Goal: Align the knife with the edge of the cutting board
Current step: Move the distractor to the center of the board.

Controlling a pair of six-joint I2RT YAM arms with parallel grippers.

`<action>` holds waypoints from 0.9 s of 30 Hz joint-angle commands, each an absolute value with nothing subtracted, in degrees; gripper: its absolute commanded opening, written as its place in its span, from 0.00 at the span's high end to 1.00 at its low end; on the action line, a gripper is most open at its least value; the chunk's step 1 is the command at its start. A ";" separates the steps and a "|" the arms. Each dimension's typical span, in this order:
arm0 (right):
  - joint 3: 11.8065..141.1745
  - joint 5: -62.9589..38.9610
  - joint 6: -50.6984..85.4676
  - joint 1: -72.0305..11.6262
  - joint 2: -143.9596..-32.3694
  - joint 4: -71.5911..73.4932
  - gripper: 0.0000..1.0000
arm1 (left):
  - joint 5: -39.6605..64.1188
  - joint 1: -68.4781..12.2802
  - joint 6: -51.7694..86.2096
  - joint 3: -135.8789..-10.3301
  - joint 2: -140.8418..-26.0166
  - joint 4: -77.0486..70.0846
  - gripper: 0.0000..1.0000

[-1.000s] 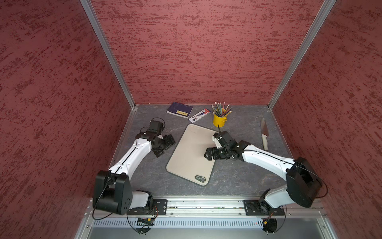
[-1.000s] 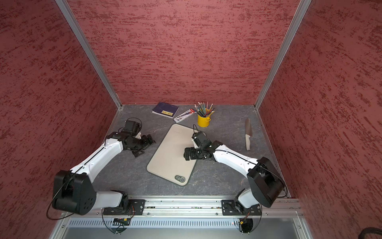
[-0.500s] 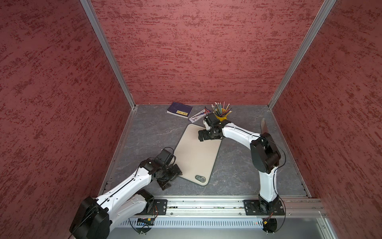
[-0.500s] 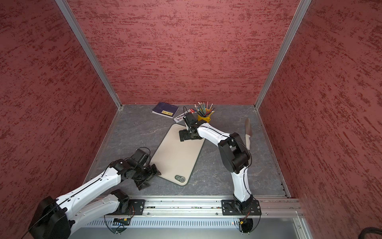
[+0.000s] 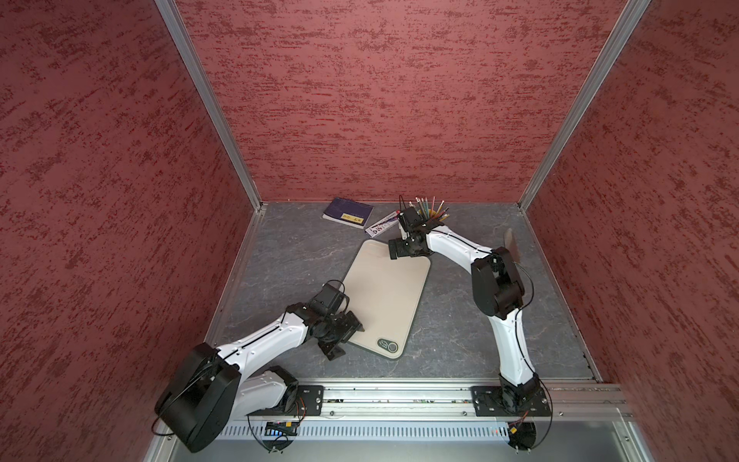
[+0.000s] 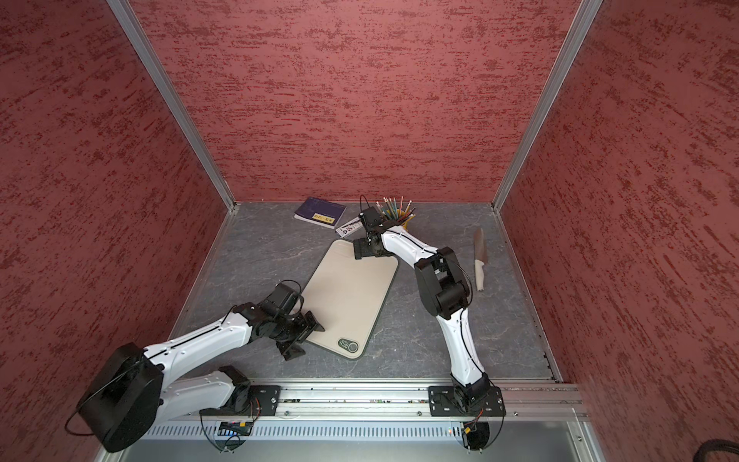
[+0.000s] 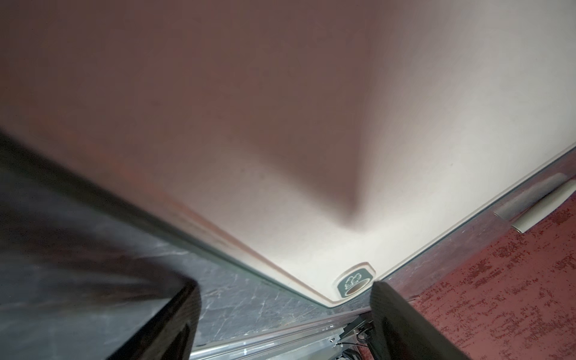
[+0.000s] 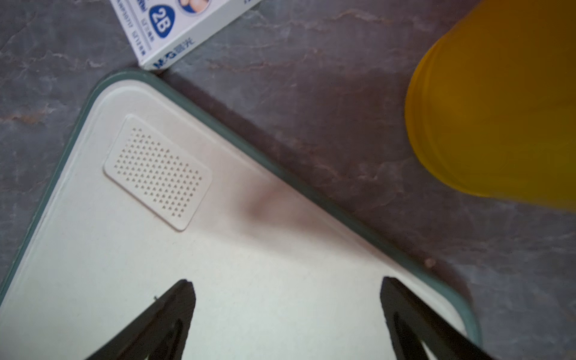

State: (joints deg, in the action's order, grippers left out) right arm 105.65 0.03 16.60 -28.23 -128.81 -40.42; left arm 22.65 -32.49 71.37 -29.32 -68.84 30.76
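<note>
Lying skewed on the grey desk (image 5: 304, 256), cutting board (image 5: 384, 296) sits mid-desk. Knife (image 6: 478, 256) lies flat on the desk well right of the board, blade toward back wall. It shows whole in a top view, but the knife (image 5: 508, 240) is mostly behind right arm (image 5: 496, 288) in a top view. Left gripper (image 5: 346, 339) fingers spread, empty, straddling board's near-left edge. Right gripper (image 8: 285, 290) fingers wide apart, empty, above board's far end. Studded patch (image 8: 157, 173) shows only in right wrist view; green badge (image 7: 355, 279) is close up in left wrist view.

The cutting board (image 5: 384, 296) is beige with a dark-green rim; pencil cup (image 8: 498, 109) yellow, booklet (image 5: 348, 211) dark-blue, tabletop (image 5: 296, 256) marbled grey, walls (image 5: 380, 100) mottled red.
</note>
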 commanded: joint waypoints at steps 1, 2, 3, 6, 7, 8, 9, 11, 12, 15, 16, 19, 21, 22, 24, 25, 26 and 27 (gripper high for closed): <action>110.20 0.78 15.25 -26.68 -130.98 -42.37 0.02 | 21.85 -33.01 70.69 -29.22 -72.72 26.47 0.11; 111.16 0.68 14.86 -26.31 -131.74 -42.70 0.02 | 21.73 -33.22 70.73 -29.18 -73.63 25.95 0.10; 111.87 0.70 14.85 -25.87 -132.46 -43.16 0.02 | 21.72 -33.31 70.69 -29.13 -74.26 25.53 0.10; 114.30 0.50 15.01 -24.41 -134.80 -45.26 0.02 | 21.78 -33.33 70.60 -29.05 -76.28 24.20 0.10; 114.99 -0.04 15.03 -23.90 -135.55 -45.86 0.02 | 21.87 -33.26 70.36 -29.37 -77.09 24.00 0.10; 115.70 -0.36 14.86 -23.54 -136.26 -46.34 0.02 | 21.91 -33.31 69.99 -29.70 -77.92 23.84 0.10; 116.42 -0.40 14.85 -23.16 -136.86 -46.96 0.02 | 22.13 -33.35 69.55 -30.10 -78.92 23.65 0.10; 116.84 -0.99 15.18 -22.38 -137.49 -47.03 0.02 | 22.50 -33.38 68.63 -31.03 -80.99 23.62 0.10; 116.98 -1.38 15.33 -22.04 -137.71 -47.04 0.02 | 22.50 -33.31 68.11 -31.52 -81.99 23.45 0.10; 116.51 -2.60 15.52 -21.40 -137.91 -46.89 0.02 | 22.39 -33.06 67.50 -32.09 -84.81 22.45 0.10; 116.05 -3.21 15.78 -21.23 -138.03 -46.88 0.02 | 22.58 -32.81 67.50 -32.16 -85.81 21.51 0.10; 114.60 -4.39 16.24 -20.59 -137.99 -46.91 0.02 | 22.76 -32.52 66.61 -33.81 -88.18 20.76 0.10; 113.94 -5.01 16.50 -20.03 -137.81 -46.84 0.02 | 22.81 -32.44 65.39 -35.38 -89.41 21.50 0.10; 113.80 -5.46 16.76 -19.61 -137.63 -46.65 0.02 | 22.76 -32.39 64.73 -36.09 -90.07 22.05 0.10; 113.80 -6.84 17.75 -18.51 -137.45 -46.18 0.02 | 23.02 -32.09 63.67 -37.24 -90.92 22.64 0.10; 113.92 -7.83 18.38 -17.81 -137.28 -45.97 0.02 | 23.13 -31.78 63.23 -37.65 -91.34 22.93 0.10; 113.97 -8.23 18.98 -17.22 -137.11 -45.79 0.02 | 23.20 -31.51 62.75 -37.87 -91.57 23.18 0.10; 114.07 -8.56 19.38 -16.44 -136.85 -45.53 0.02 | 23.29 -31.24 62.54 -38.10 -91.82 23.27 0.09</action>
